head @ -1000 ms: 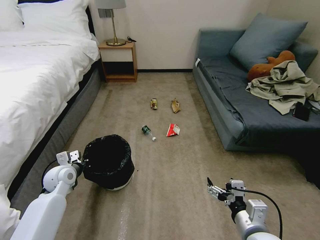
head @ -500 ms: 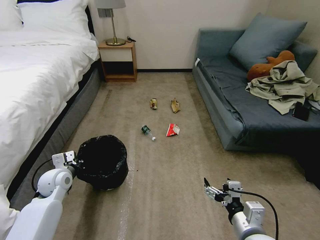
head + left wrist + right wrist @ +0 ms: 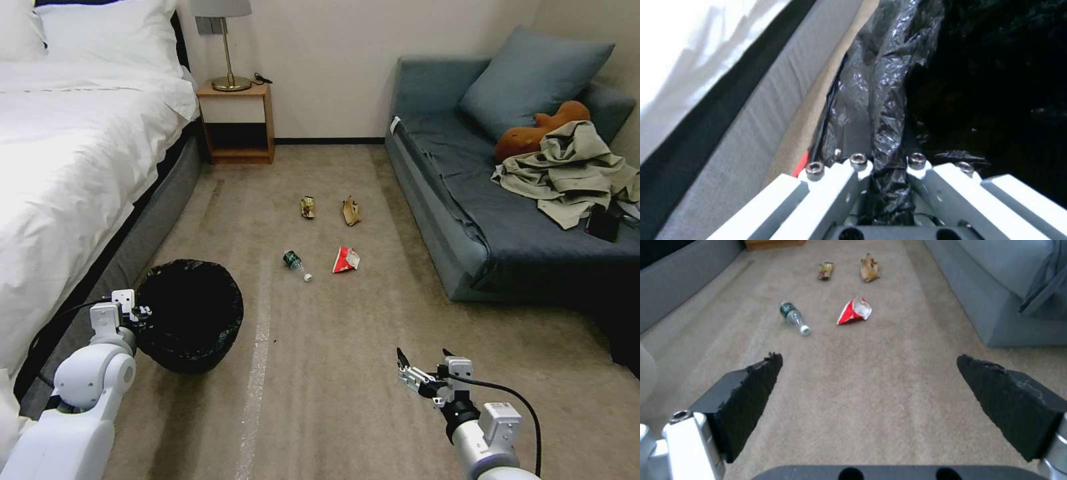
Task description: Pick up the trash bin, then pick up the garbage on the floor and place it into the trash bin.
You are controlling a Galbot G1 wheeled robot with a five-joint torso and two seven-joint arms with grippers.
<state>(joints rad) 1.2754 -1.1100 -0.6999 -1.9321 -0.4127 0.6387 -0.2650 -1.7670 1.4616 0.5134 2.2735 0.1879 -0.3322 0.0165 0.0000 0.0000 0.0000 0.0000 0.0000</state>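
My left gripper (image 3: pixel 137 312) is clamped on the bag-lined rim of the trash bin (image 3: pixel 190 313), carried at my ten o'clock. I should keep it level. My right gripper (image 3: pixel 869 386) hangs wide open, empty; the bottle (image 3: pixel 793 316) lies at twelve o'clock.

trash bin (image 3: pixel 190 313) left beside bed (image 3: pixel 73 167), garbage (image 3: pixel 327 237) ahead mid-floor, sofa (image 3: pixel 493 220) right

- No lettering, brand, number or sign is legible anywhere.
- The bottle (image 3: pixel 294 261) carries a green label, its print too small to make out.
- The red-white wrapper (image 3: pixel 345 259) and the gold-brown wrapper (image 3: pixel 307 207) show colour patches only.
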